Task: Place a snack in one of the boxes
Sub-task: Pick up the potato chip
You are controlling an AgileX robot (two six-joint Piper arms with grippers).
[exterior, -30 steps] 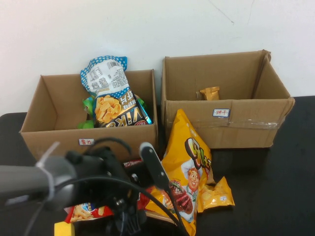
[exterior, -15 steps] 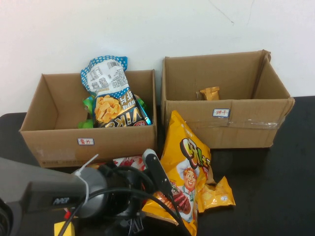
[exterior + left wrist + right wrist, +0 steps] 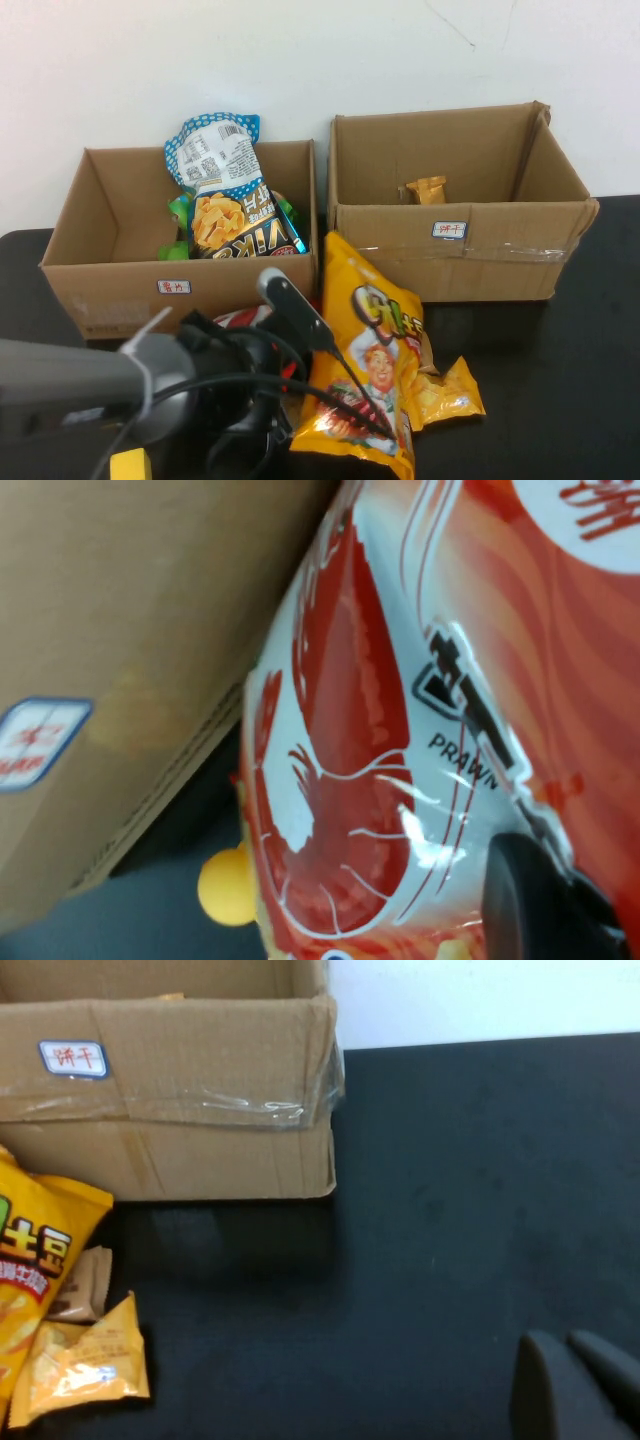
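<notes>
**Left jaws clamp prawn bag before the low box**

Closed on the red-and-white prawn snack bag (image 3: 340, 750), the left gripper (image 3: 265, 425) sits just in front of the low box (image 3: 110, 290) with the red-written label. Right gripper (image 3: 575, 1385): jaws together, empty, over bare black table (image 3: 470, 1210) near the taller taped box (image 3: 500, 260). Two cardboard boxes stand side by side. One large yellow chip bag (image 3: 375, 370) and one small yellow packet (image 3: 450, 395) lie right of the low box's front.

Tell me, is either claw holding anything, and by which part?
The left gripper holds the red prawn snack bag in its jaws; which part of the bag is hidden. The right gripper, over the black table, holds nothing.
</notes>
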